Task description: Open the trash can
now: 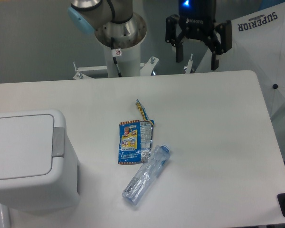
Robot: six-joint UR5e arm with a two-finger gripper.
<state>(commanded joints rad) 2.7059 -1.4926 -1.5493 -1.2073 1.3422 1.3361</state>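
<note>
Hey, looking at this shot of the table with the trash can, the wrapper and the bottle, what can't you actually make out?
- Trash can: its left side is cut off by the frame edge, and its closed lid hides the inside.
- Wrapper: print too small to read.
- Plastic bottle: covers the wrapper's lower right corner.
- Hand: open at the far table edge; the arm above is cut off by the top edge.

Large boxy white plastic trash can (26, 161) at the white counter (213, 142) left edge, its closed flat lid unobstructed from above, crumpled blue snack wrapper (134, 141) and clear plastic bottle (146, 175) lying right of the can, apart from it, open counter beyond them.
</note>
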